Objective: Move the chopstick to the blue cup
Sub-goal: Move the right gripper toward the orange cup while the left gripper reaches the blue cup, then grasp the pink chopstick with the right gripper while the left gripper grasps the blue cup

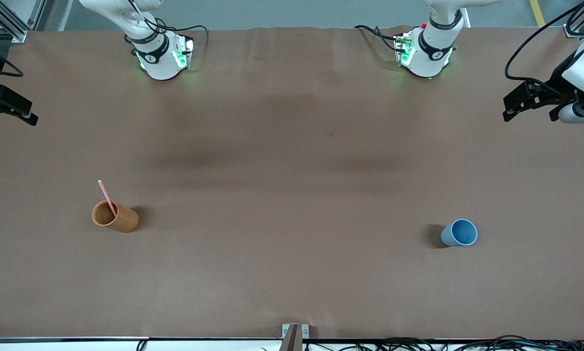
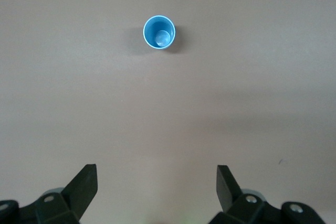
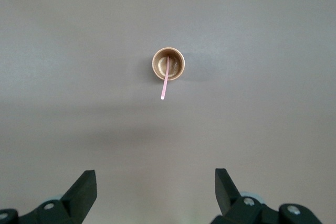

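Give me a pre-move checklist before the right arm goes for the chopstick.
1. Chopstick standing in the orange-brown cup, top end free: ok.
2. Orange-brown cup upright: ok.
3. Blue cup upright and empty, toward the left arm's end of the table: ok.
4. Right tool open, high over the table at its edge: ok.
5. Left tool open, waiting at its own end: ok.
6. Table between the cups bare: ok.

Brown paper-covered table (image 1: 292, 146), with a thin pink chopstick (image 1: 106, 195) leaning in an upright orange-brown cylindrical cup (image 1: 115, 217) toward the right arm's end. Small plain blue cup (image 1: 459, 232) stands toward the left arm's end. Both black grippers, left gripper (image 1: 509, 116) and right gripper (image 1: 29, 117), hang open over the table's end edges.
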### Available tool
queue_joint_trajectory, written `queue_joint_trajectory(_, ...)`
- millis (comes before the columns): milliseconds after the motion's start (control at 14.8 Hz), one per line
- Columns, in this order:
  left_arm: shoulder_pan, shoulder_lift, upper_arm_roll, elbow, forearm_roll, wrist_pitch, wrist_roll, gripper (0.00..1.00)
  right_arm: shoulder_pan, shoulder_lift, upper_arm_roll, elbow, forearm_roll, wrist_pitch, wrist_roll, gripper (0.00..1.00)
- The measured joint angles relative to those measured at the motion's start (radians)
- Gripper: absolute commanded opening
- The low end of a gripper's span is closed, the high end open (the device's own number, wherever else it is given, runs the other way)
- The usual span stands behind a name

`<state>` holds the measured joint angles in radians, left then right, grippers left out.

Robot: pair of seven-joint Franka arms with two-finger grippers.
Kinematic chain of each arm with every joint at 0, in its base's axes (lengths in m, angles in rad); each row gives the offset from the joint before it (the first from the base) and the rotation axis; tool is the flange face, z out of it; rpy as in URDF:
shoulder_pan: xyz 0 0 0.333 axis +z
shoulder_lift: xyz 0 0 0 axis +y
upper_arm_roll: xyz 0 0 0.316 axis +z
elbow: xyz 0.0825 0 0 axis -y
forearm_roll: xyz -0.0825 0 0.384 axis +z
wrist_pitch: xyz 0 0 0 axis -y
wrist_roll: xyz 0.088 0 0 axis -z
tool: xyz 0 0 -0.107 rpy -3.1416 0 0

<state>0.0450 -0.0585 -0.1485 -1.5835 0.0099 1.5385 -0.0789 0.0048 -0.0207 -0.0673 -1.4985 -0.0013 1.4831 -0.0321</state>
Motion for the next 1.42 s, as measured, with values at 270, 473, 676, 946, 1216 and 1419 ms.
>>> queue_joint_trajectory(270, 0.001, 0.001, 0.001, 0.003, 0.0, 0.0, 0.0, 1.0, 0.0, 0.0, 0.0, 0.0, 0.0, 0.0, 0.0, 0.99)
queue_joint_trajectory(473, 0.004, 0.004, 0.003, 0.003, 0.0, 0.0, 0.003, 1.0, 0.0, 0.0, 0.0, 0.0, 0.0, 0.005, 0.0, 0.99)
queue_joint_trajectory(676, 0.007, 0.023, 0.007, 0.003, 0.0, 0.0, 0.004, 1.0, 0.0, 0.004, 0.0, -0.009, 0.0, 0.042, 0.0, 0.99)
queue_joint_trajectory(946, 0.048, 0.105, 0.009, -0.01, 0.001, 0.087, 0.008, 1.0, 0.0, 0.031, -0.001, -0.105, 0.0, 0.197, 0.0, 0.98)
queue_joint_trajectory(1216, 0.056, 0.223, 0.009, -0.064, 0.001, 0.261, 0.01, 1.0, -0.001, 0.048, -0.003, -0.26, 0.0, 0.384, 0.0, 0.97)
queue_joint_trajectory(1419, 0.066, 0.321, 0.009, -0.098, 0.004, 0.401, 0.01, 1.0, -0.001, 0.051, -0.004, -0.364, 0.0, 0.502, 0.0, 0.96)
